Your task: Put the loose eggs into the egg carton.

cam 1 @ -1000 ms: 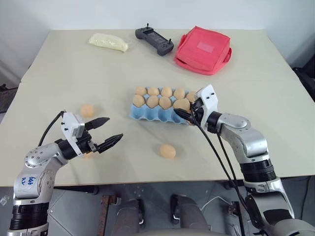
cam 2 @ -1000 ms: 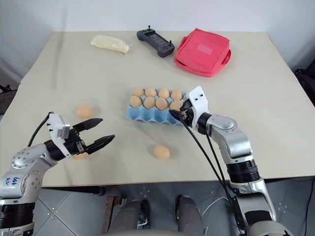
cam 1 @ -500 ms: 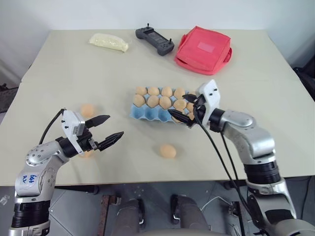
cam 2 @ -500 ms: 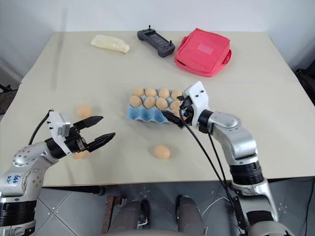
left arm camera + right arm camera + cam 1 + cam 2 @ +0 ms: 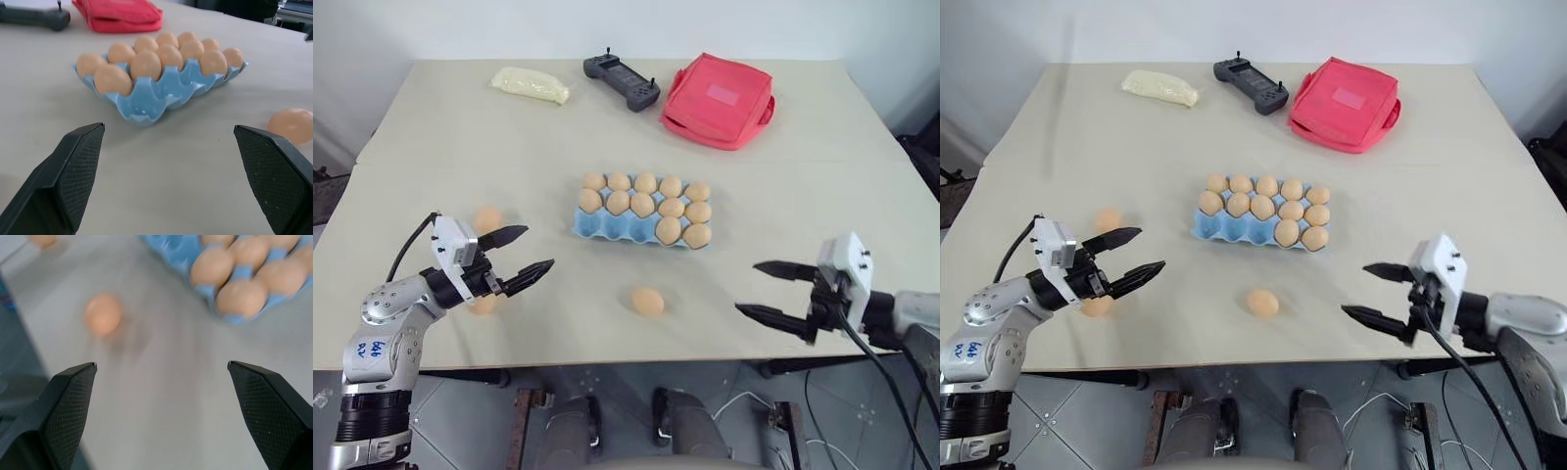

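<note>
A light blue egg carton (image 5: pixel 636 227) sat at the middle of the beige table (image 5: pixel 822 186), most cups holding tan eggs and the near-left cups empty, likely kept for the three loose eggs. One loose egg (image 5: pixel 648 301) lay just in front of the carton, and two more lay to the left, one (image 5: pixel 487 217) beyond the left gripper (image 5: pixel 529 252) and one (image 5: pixel 483 305) beneath it. Both the left gripper and the right gripper (image 5: pixel 767 291) hovered wide open and empty over the near edge, each seemingly poised for the nearest egg.

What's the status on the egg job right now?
Left hand open, empty. Right hand open, empty. Egg carton has twelve eggs; three loose eggs on table. Nothing in the way.
</note>
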Controlling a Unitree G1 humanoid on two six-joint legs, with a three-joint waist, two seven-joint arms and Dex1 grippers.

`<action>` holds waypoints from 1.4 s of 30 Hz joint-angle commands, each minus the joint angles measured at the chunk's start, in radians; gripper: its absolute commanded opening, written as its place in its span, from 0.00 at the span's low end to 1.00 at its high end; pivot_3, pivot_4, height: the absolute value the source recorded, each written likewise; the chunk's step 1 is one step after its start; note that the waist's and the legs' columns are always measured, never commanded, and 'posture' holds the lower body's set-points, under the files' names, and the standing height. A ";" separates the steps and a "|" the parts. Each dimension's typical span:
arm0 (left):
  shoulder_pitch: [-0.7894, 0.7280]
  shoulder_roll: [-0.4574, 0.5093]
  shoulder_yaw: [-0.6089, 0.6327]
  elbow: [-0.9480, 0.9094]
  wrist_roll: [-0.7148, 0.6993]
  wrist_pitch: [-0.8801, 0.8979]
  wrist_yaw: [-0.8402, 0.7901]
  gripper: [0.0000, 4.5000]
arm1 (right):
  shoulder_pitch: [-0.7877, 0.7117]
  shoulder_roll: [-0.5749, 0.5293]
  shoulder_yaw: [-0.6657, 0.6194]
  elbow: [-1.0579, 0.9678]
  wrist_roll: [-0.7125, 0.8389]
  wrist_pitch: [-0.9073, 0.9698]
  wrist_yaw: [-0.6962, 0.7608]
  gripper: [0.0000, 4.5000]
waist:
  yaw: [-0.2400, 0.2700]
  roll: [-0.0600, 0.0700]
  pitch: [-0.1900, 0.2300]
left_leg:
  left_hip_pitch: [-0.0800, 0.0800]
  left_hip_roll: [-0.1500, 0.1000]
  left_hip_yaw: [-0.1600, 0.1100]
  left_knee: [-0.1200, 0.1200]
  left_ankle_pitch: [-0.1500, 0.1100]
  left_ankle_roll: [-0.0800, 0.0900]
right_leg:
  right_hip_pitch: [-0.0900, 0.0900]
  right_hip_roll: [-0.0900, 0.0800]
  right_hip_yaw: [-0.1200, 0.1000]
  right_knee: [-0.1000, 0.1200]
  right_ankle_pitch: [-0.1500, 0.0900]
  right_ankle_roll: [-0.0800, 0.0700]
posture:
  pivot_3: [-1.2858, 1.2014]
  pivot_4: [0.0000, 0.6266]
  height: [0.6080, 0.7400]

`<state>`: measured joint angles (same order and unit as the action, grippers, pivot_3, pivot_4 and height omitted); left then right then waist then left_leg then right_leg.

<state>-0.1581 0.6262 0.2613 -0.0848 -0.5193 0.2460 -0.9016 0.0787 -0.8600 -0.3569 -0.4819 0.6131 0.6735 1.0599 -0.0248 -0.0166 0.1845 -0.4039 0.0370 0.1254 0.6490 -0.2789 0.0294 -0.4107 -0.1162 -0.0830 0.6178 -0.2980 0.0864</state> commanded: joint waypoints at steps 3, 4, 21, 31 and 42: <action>0.021 0.040 0.042 0.020 0.003 -0.058 -0.052 1.00 | 0.057 -0.050 -0.031 0.007 -0.020 -0.099 0.075 1.00 | -0.001 0.000 0.000 | 0.001 0.000 0.000 0.000 0.000 -0.002 | 0.000 0.000 0.000 0.000 0.002 -0.002 | 0.52 0.24 1.00; 0.034 0.046 0.050 0.020 -0.004 -0.066 -0.071 1.00 | 0.058 -0.057 -0.024 0.011 -0.026 -0.114 0.085 1.00 | -0.002 0.000 0.000 | 0.001 0.000 0.000 0.000 0.000 -0.003 | 0.000 0.000 0.000 0.000 0.002 -0.002 | 0.52 0.24 1.00; 0.227 0.105 0.083 -0.110 -0.026 -0.024 -0.155 1.00 | -0.456 0.103 0.537 0.109 -0.194 -0.118 0.022 1.00 | -0.003 0.001 0.001 | -0.002 0.002 -0.001 -0.003 -0.001 -0.007 | -0.005 -0.001 0.001 -0.001 0.000 -0.006 | 0.52 0.24 1.00; 0.294 0.091 0.114 -0.197 -0.045 0.002 -0.105 1.00 | -0.565 0.208 0.728 0.277 -0.350 -0.192 0.036 1.00 | -0.004 0.001 0.001 | -0.002 0.002 -0.001 -0.002 -0.001 -0.007 | -0.005 -0.001 -0.001 -0.001 0.000 -0.006 | 0.52 0.24 1.00; 0.281 0.084 0.101 -0.209 -0.049 0.005 -0.069 1.00 | -0.587 0.303 0.724 0.344 -0.378 -0.211 0.023 0.57 | -0.005 0.001 0.001 | -0.002 0.002 -0.001 -0.002 -0.001 -0.007 | -0.005 -0.001 -0.001 0.001 0.000 -0.006 | 0.52 0.24 1.00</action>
<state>0.1289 0.7150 0.3462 -0.2660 -0.5462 0.2518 -0.9747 -0.4961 -0.5645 0.3878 -0.1176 0.2247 0.4613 1.0852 -0.0296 -0.0155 0.1856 -0.4055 0.0389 0.1246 0.6470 -0.2796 0.0222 -0.4154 -0.1174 -0.0845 0.6188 -0.2978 0.0804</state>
